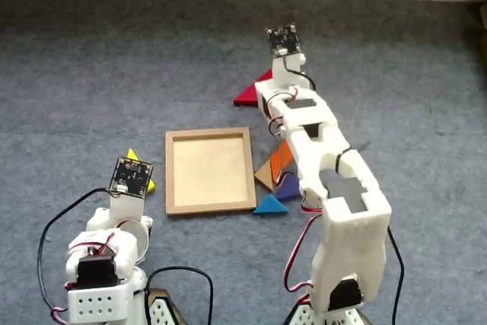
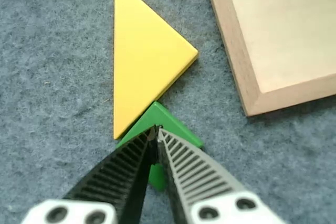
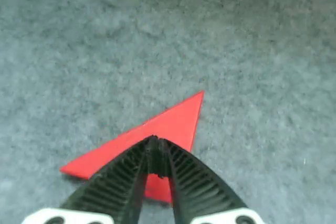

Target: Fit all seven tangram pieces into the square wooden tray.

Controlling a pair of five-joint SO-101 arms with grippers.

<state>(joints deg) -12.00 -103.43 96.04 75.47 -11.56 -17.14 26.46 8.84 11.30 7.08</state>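
Note:
The square wooden tray point(image 1: 209, 171) lies in the middle of the grey carpet with nothing inside; its corner point(image 2: 247, 77) is beside the left gripper. My left gripper point(image 2: 156, 131) is shut, its tips over a green piece point(image 2: 170, 124) that touches a yellow triangle point(image 2: 144, 56). The yellow triangle point(image 1: 135, 157) peeks out by the left arm's wrist. My right gripper point(image 3: 156, 141) is shut, its tips over a red triangle point(image 3: 176, 121). That red triangle point(image 1: 249, 95) lies beyond the tray.
Right of the tray lie an orange piece point(image 1: 280, 157), a brown piece point(image 1: 265, 175), a purple piece point(image 1: 290, 186) and a blue triangle point(image 1: 270, 205), partly under the right arm point(image 1: 327, 165). The carpet stretches open to the left and far side.

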